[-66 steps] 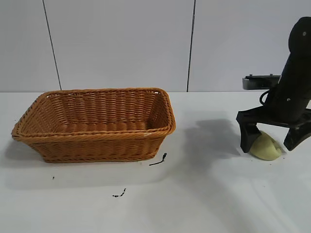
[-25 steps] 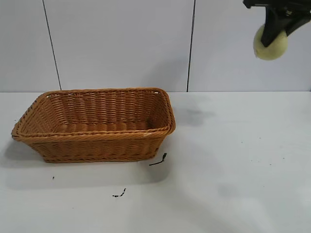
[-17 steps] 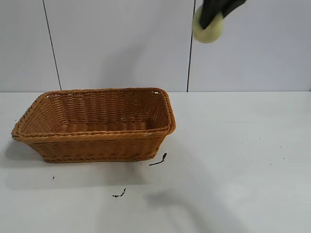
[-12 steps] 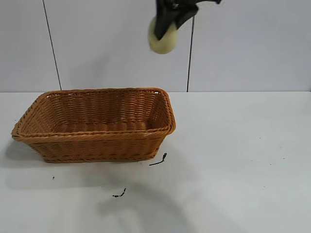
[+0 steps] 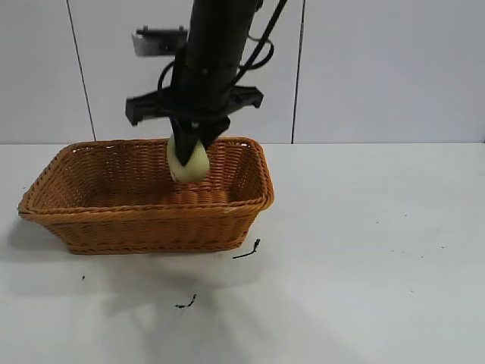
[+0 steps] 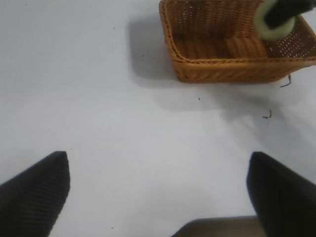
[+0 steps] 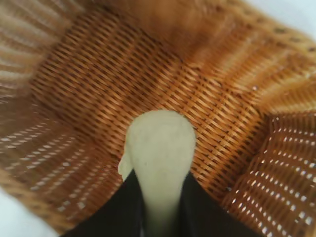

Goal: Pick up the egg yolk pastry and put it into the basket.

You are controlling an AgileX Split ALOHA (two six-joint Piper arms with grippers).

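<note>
The egg yolk pastry (image 5: 187, 163), a pale yellow-green lump, hangs at rim height over the right half of the orange-brown wicker basket (image 5: 144, 213). My right gripper (image 5: 193, 149) comes straight down from above and is shut on it. In the right wrist view the pastry (image 7: 160, 145) sticks out from between the two black fingers (image 7: 126, 202), above the basket's woven floor (image 7: 98, 79). My left gripper (image 6: 158, 173) stays parked far off over bare table, open and empty. Its view shows the basket (image 6: 222, 74) and pastry (image 6: 269, 28) in the distance.
The basket stands on a white table (image 5: 364, 250) before a pale panelled wall. Two small black scraps (image 5: 248, 250) (image 5: 186, 303) lie on the table in front of the basket's right corner.
The right arm lifted the pastry off the table at the right, carried it high leftward, then came down over the basket. The basket has not moved.
</note>
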